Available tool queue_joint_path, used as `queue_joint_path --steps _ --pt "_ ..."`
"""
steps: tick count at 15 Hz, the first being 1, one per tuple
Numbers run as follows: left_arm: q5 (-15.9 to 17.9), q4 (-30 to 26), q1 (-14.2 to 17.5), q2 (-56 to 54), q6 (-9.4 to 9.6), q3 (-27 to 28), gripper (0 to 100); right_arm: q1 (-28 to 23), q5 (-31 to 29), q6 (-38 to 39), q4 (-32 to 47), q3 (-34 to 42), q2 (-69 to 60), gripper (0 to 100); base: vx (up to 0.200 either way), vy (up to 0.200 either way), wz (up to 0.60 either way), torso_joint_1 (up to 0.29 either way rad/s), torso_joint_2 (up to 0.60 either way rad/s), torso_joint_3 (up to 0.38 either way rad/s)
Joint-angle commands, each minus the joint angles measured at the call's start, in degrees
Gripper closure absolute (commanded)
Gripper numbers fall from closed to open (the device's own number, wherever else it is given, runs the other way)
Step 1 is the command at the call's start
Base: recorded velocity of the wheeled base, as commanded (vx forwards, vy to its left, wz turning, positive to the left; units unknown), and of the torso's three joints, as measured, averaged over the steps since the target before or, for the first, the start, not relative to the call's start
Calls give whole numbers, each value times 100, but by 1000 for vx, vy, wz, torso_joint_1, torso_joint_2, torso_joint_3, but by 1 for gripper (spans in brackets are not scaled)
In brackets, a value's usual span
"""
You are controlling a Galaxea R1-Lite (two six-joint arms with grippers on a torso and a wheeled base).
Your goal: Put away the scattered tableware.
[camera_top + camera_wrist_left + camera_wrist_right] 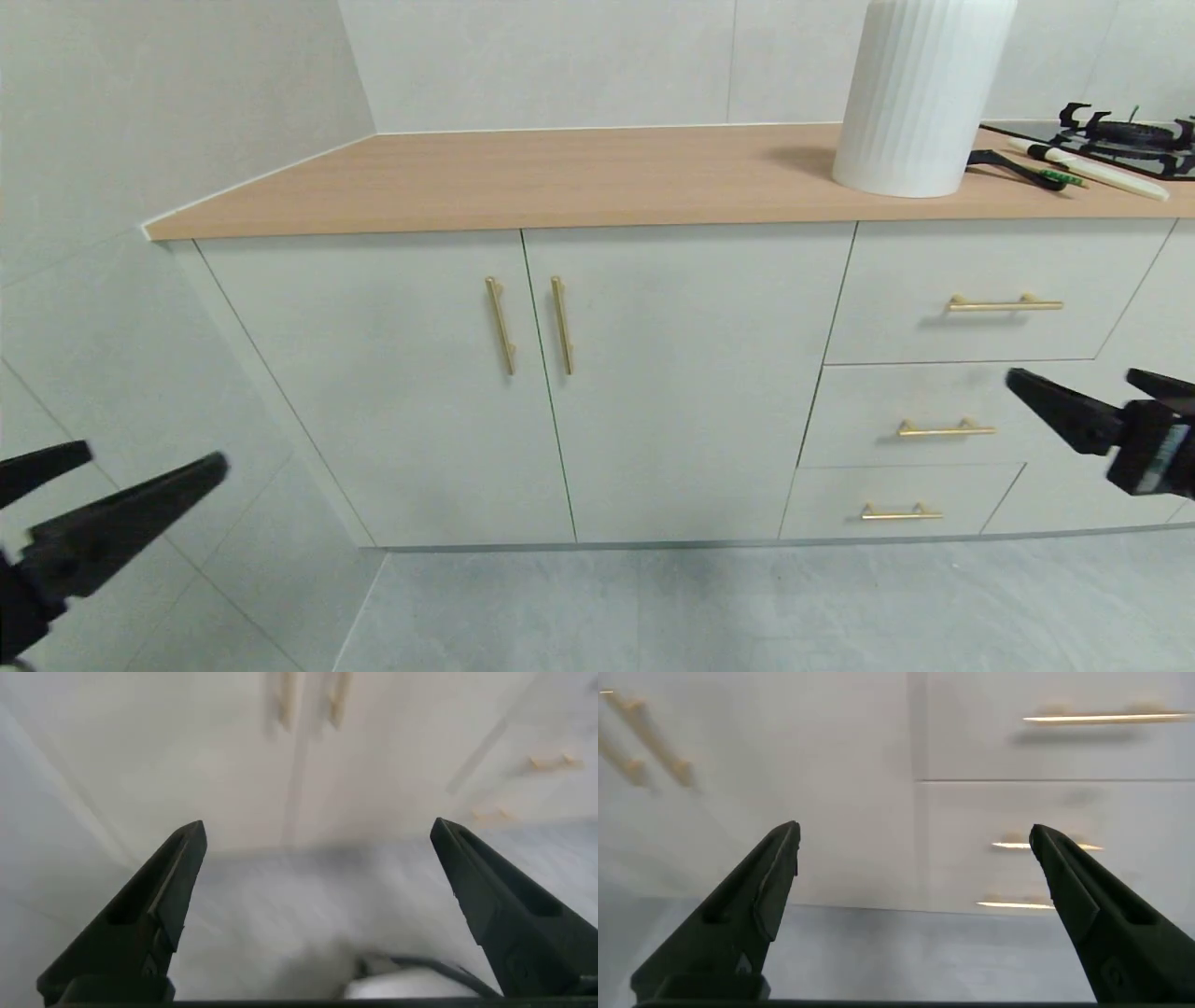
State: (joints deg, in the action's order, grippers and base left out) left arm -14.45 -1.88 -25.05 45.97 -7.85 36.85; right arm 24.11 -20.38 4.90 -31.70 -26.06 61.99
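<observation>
Scattered tableware lies on the wooden countertop [523, 177] at the far right: a black-handled utensil [1018, 168], a thin green one [1064, 175] and a cream-coloured one [1111, 175]. My left gripper [157, 455] [318, 826] hangs open and empty at the lower left, low in front of the cabinet, over the floor. My right gripper [1069, 375] [913, 829] is open and empty in front of the drawer stack, about level with the gap between the top drawer handle [1005, 303] [1106, 716] and the middle drawer handle [946, 429] [1046, 845].
A tall white ribbed vase [920, 93] stands on the counter beside the utensils, and a black stove burner [1130, 135] sits behind them. Two shut cabinet doors carry gold handles [500, 325]. A bottom drawer handle [901, 512] is lowest. A wall closes the left side.
</observation>
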Motion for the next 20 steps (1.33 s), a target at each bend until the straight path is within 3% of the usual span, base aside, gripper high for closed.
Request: queue_joint_path --steps 1,3,6,8,10,12,13,14,15,17,19,20 --pt "-58 -23 668 -2004 855 -460 0 -645 -62 -297 884 444 -2156 0 0 0 0 0 0 0" --pt "-155 -208 976 -2663 961 -442 0 -900 -62 -508 1658 435 -3281 0 0 0 0 0 0 0" --pt "-164 -691 1187 -3463 987 -407 0 -1541 -18 -789 2633 427 -4670 0 0 0 0 0 0 0" --pt "-111 -867 1600 -3999 1022 -565 0 -1620 -1 -930 3161 497 -5443 0 0 0 0 0 0 0" --pt "-181 -832 1802 -4043 1014 -758 0 -1743 -54 -991 3345 611 -5628 0 0 0 0 0 0 0" --pt "-427 -832 1908 -4043 987 -802 0 -2192 8 -965 3372 620 -5795 0 0 0 0 0 0 0" --pt "-533 -832 2075 -4070 987 -811 0 -2323 26 -965 3407 664 -5953 0 0 0 0 0 0 0" --pt "-410 -902 2391 -4369 1040 -846 0 -2464 78 -965 3433 866 -6111 0 0 0 0 0 0 0" --pt "-120 -999 2488 -4597 1163 -1005 0 -2455 96 -956 3424 1042 -6146 0 0 0 0 0 0 0" --pt "-32 -964 2496 -4597 1216 -1558 0 -2438 500 -912 3372 1675 -6190 0 0 0 0 0 0 0" --pt "135 -340 2496 -4597 1225 -2525 0 -2438 1291 -806 2739 2606 -6190 0 0 0 0 0 0 0" --pt "267 601 2496 -4597 1383 -3325 0 -2438 1599 -675 2880 2598 -6190 0 0 0 0 0 0 0"
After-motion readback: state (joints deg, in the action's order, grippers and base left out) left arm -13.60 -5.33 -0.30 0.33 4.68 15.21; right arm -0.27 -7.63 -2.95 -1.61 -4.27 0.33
